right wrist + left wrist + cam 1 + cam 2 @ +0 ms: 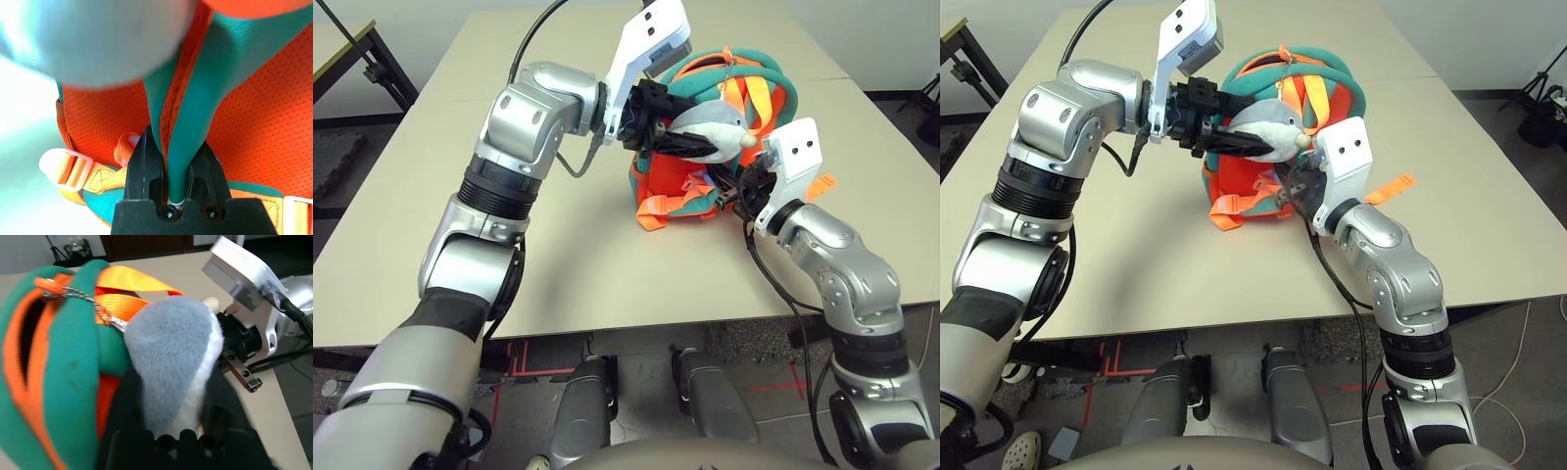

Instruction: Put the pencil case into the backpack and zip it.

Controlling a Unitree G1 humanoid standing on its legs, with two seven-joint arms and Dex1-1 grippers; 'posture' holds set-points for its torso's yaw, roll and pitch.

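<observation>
The orange backpack with teal trim stands on the table's middle, its straps hanging down the front. Its grey-and-white plush shark charm hangs on a small chain over the front. My left gripper reaches in from the left and is closing on the shark, one black finger on each side of it. My right gripper sits low at the backpack's right side, shut on a strip of the teal trim. The pencil case is out of view.
The beige table has bare surface to the left of and in front of the backpack. Loose orange straps with buckles trail from the backpack's base. A second table edge stands at the far left over dark floor.
</observation>
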